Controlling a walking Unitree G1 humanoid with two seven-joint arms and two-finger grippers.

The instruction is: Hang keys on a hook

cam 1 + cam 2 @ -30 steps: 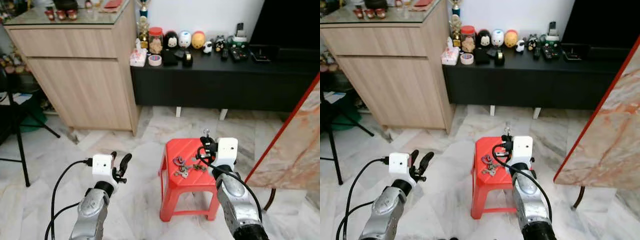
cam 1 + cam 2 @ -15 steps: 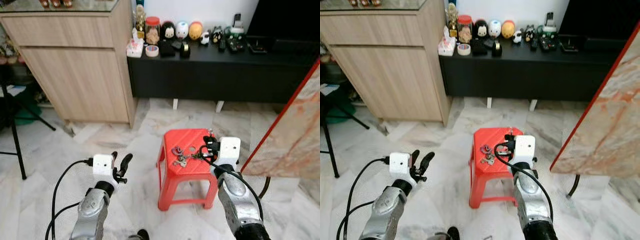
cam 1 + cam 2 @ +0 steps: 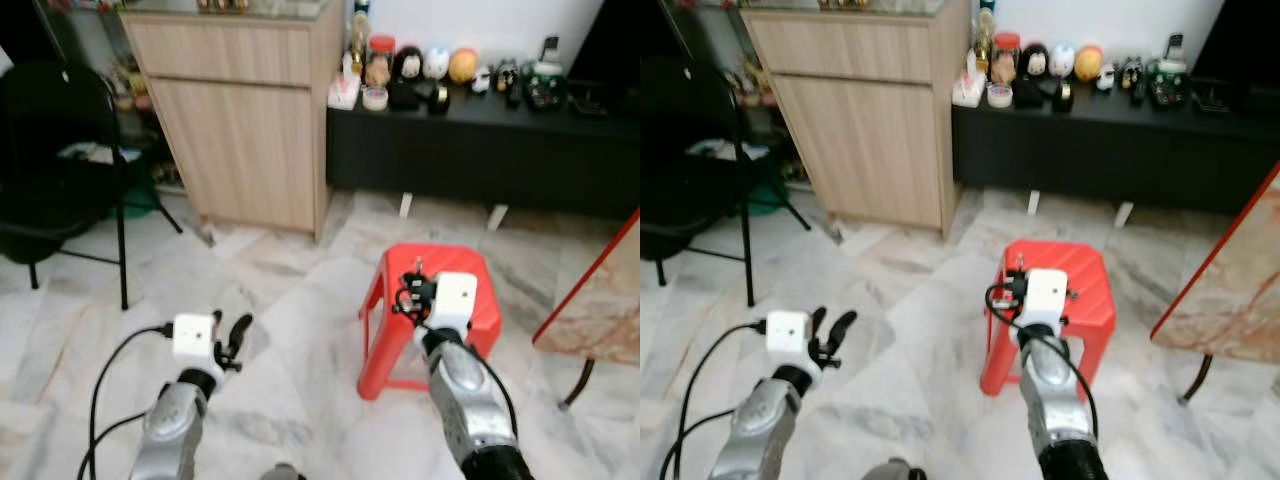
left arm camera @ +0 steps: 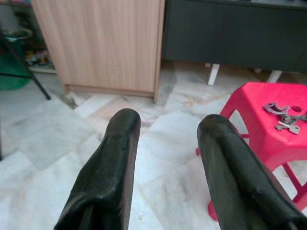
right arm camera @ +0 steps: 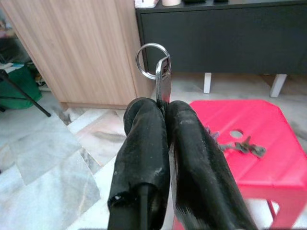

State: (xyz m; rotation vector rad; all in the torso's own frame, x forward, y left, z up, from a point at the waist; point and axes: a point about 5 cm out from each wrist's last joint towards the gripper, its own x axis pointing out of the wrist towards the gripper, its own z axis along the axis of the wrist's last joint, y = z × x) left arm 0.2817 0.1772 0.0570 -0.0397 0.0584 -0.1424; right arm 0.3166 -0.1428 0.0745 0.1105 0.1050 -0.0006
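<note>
red stool (image 5: 249,129), one key (image 5: 163,81) between right jaws

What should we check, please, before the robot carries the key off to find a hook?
1. Right gripper shut on the key: ok.
2. Key ring free above the fingertips for hooking: ok.
3. Left gripper open and holding nothing: ok.
4. Hook located: cannot tell; none can be made out near the wooden cabinet.
5. All keys collected: not ok; loose keys lie on the red stool.
6. Path past the black chair: cannot tell.
</note>
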